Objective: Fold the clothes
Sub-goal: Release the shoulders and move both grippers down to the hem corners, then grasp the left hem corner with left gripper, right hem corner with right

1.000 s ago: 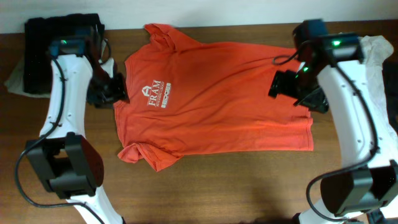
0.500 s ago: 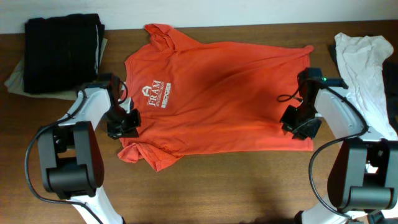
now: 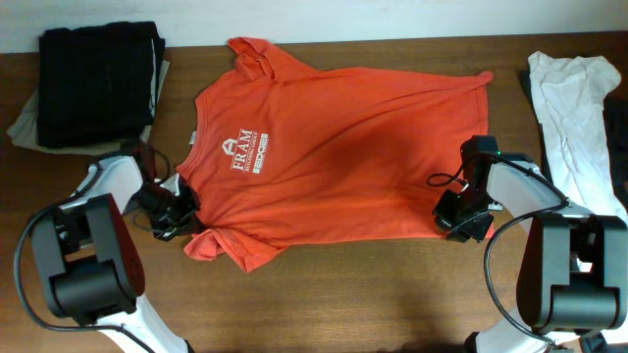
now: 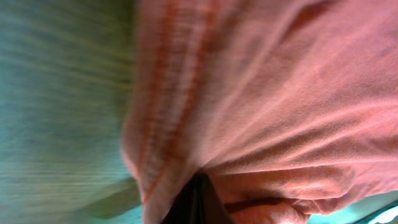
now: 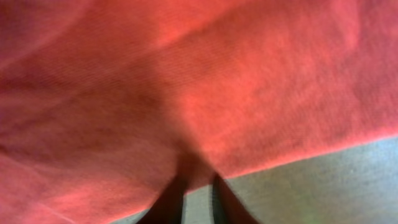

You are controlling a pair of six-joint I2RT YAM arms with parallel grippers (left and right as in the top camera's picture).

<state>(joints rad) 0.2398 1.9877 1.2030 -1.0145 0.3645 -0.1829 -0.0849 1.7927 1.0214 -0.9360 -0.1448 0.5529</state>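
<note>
T-shirt (image 3: 334, 147) lies between left tool (image 3: 182, 211) and right tool (image 3: 461, 221).

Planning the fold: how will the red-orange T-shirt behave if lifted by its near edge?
Probably floppy: the red-orange T-shirt lies flat with soft wrinkles, so it should sag between held points. Likely light, being thin cloth. Pushed, it may bunch like its crumpled sleeve.

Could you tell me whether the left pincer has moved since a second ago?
Yes. The left pincer has moved away from the black folded pile, down the overhead view, to the T-shirt's lower sleeve.
</note>
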